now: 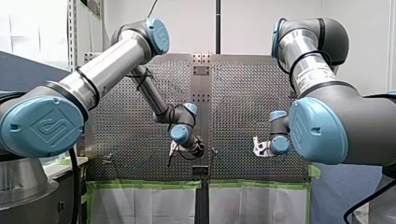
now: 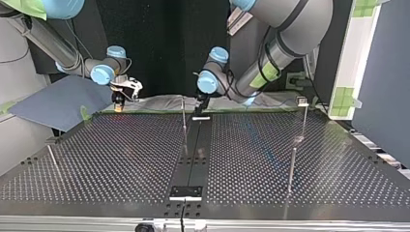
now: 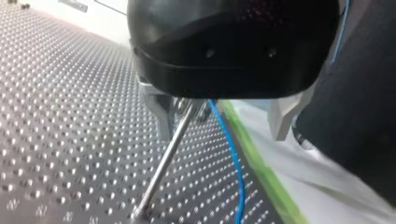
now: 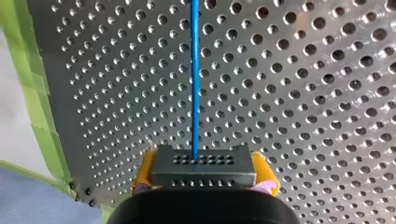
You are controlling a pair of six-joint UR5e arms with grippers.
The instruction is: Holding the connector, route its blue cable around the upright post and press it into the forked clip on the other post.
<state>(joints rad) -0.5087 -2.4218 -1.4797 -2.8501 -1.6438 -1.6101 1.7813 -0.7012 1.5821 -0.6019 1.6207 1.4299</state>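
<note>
R gripper, in the right wrist view, pinches a dark, many-holed connector between its yellow pads, one pad on each side of the block. The blue cable leaves the middle of the connector's forward face. It runs straight ahead over the perforated table, w/ green tape lining the table edge off to one side.

L gripper, in the left wrist view, stands low over the table w/ its metal fingers spread wide, gripping nothing. The upright post rises from the table between them, close to one finger. The cable drops just beside the post, on the side toward the other finger, then trails across the holes near the tape. Whether cable and post touch can't be told.

In the top view the R gripper hangs at the table's far edge on the left. The L gripper is near the far middle, just behind the thin post, and the two grippers are well apart. A clip-headed post stands toward that view's far right, well apart from both grippers. The cable is too thin to trace there.
</note>
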